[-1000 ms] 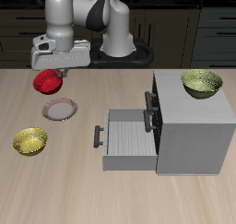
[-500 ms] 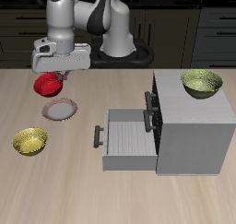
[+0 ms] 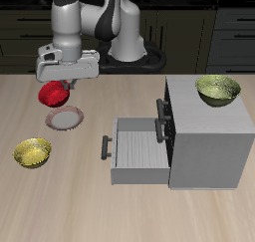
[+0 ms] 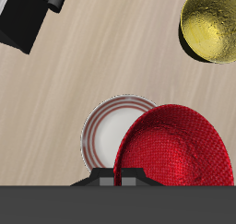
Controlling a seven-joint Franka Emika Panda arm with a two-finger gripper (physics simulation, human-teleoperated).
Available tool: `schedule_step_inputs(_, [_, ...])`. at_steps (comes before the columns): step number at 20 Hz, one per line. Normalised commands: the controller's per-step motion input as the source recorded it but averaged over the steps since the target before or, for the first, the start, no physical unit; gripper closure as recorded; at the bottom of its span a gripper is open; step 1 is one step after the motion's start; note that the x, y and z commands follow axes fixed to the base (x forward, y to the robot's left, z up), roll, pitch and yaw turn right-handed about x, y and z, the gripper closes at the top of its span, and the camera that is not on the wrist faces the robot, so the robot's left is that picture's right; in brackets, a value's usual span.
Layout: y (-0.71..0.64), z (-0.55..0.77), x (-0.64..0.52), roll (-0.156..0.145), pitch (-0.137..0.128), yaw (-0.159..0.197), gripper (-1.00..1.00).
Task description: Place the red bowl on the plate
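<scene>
My gripper (image 3: pixel 57 84) is shut on the rim of the red bowl (image 3: pixel 52 93) and holds it tilted in the air, just above the back edge of the plate (image 3: pixel 66 119). The plate has a reddish-brown rim and a pale centre and lies on the table. In the wrist view the red bowl (image 4: pixel 175 149) covers part of the plate (image 4: pixel 112 134); my fingertips are visible at the bowl's rim there.
A yellow-green bowl (image 3: pixel 32 152) sits on the table nearer the front edge, also in the wrist view (image 4: pixel 210 23). Another yellow-green bowl (image 3: pixel 218 90) sits on top of the grey cabinet (image 3: pixel 207 136), whose drawer (image 3: pixel 134 151) is pulled open.
My gripper has moved with the red bowl slightly down and toward the plate. Nothing else has moved.
</scene>
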Motion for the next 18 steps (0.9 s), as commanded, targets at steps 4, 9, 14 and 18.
schedule_step_inputs(4, [-0.05,-0.04,0.0,-0.002,0.001,-0.002,1.0])
schedule_step_inputs(9, [-0.05,-0.12,0.03,-0.005,0.014,0.006,1.0])
schedule_step_inputs(14, [-0.05,0.04,0.09,-0.015,-0.023,0.011,1.0])
schedule_step_inputs(18, [-0.13,0.01,0.13,-0.028,0.012,-0.011,1.0])
